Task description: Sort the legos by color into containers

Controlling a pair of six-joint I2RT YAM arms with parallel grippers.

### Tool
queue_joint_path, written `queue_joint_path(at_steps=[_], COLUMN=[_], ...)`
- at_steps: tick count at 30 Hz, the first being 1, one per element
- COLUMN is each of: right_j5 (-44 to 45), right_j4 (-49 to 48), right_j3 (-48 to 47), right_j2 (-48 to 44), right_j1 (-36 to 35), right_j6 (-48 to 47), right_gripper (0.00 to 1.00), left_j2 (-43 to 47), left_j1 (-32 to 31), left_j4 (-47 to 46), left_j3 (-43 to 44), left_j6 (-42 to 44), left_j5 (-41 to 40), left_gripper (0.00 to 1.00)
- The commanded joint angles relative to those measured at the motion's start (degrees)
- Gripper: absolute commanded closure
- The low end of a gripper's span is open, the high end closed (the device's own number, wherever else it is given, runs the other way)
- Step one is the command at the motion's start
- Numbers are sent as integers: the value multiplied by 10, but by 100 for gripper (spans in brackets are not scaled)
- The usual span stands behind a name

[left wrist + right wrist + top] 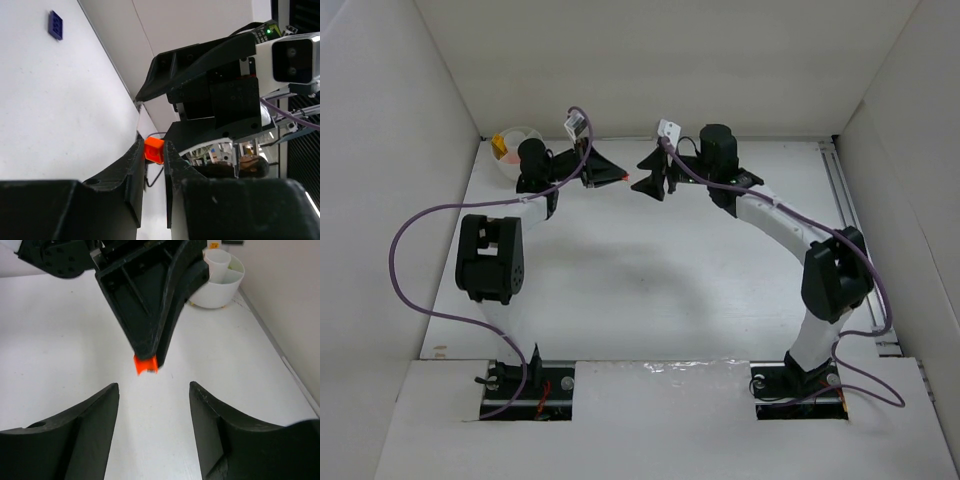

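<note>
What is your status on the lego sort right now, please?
Left gripper shut on orange lego. Right gripper open, empty, facing it. White bowl at far-left corner, no obstacle seen.

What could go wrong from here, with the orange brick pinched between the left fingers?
1. The left fingers pinch the orange brick only at their very tips; it could slip out and bounce away.
2. The open right fingers face them closely; either arm's next move could clip the other.
3. The white bowl stands right beside the left arm's wrist, so turning toward it could knock it.
</note>
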State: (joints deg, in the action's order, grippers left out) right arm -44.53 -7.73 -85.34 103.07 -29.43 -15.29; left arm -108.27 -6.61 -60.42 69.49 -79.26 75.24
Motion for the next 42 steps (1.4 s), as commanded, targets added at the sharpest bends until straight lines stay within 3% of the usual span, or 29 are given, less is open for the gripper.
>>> queue_joint_path(at_steps=[1,4,5,6,9,10,20,28,32,33,34,42], right_j5=[9,36,51,69,125,136,171,198,184,174,164,101], right_j4=[-27,-27,-21,2,67,109,235,242,242,242,235,228], right_j3=[39,96,107,115,109,104,76,76,75,75,68,35], right_j2=[-54,-93,-110,-117,-123,-123,-117,-112,-112,-112,-112,-77], right_j1=[30,59,66,71,94,100,150,161,178,185,192,266], right_j6=[-2,-2,-7,-7,-7,-7,4,15,26,45,62,158], right_gripper=[37,35,33,31,29,29,28,27,22,4,0,0], left_j2=[38,55,61,61,48,48,16,-45,-69,-77,-84,-111], left_j1=[15,27,36,44,49,49,82,116,128,128,134,145], left_j4=[31,212,282,443,678,707,750,755,755,755,755,749], left_j3=[20,62,81,105,215,235,290,370,392,392,397,414], left_j6=[108,238,362,433,617,670,718,731,736,736,743,755], left_j5=[8,-16,-28,-69,-164,-231,-546,-633,-661,-661,-667,-697], left_gripper=[100,100,100,100,100,100,100,100,100,100,100,100])
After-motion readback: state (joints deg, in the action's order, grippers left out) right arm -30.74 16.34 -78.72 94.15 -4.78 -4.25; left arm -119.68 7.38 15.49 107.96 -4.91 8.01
